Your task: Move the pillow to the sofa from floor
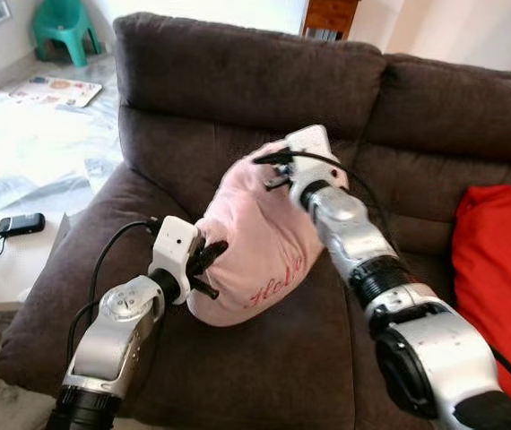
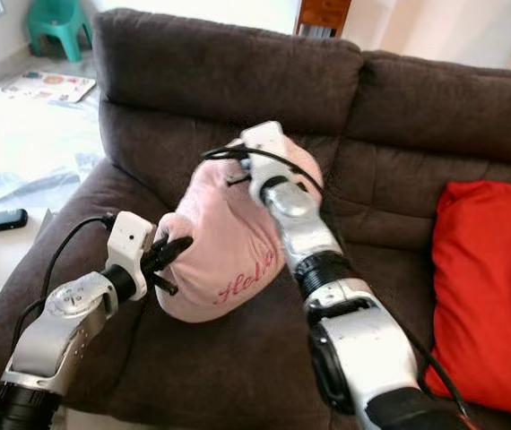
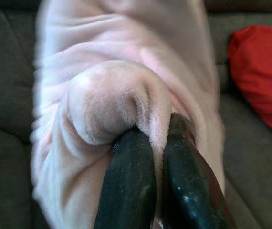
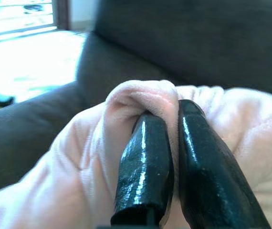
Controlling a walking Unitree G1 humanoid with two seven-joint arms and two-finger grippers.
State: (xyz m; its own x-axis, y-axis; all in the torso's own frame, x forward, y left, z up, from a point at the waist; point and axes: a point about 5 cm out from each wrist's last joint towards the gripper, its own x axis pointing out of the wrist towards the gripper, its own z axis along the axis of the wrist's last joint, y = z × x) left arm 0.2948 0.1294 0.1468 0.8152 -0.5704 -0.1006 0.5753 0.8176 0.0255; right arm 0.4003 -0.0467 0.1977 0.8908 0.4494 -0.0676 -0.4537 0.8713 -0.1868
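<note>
Pink pillow (image 1: 255, 242) up over the seat of the brown sofa (image 1: 238, 81), in front of the backrest, long axis tilted: low end toward the sofa's left arm side, high end up and to the right. Red stitched lettering showing on the lower front face. Whether the low end touches the cushion, cannot tell.

Left gripper (image 1: 209, 260) at the low end, fingers (image 3: 126, 186) pinched nearly closed on a bunched fold of the fabric. Left arm bent at the elbow, forearm angling up and rightward.

Right gripper (image 4: 174, 119) at the top end, both fingers squeezed tight on a pink ridge. Right arm stretched forward and up, gripper nearly level at the pillow.

Red cushion (image 1: 499, 269) at the sofa's right end. Black phone (image 1: 21, 224) on the white desk (image 1: 4, 269) at left.
</note>
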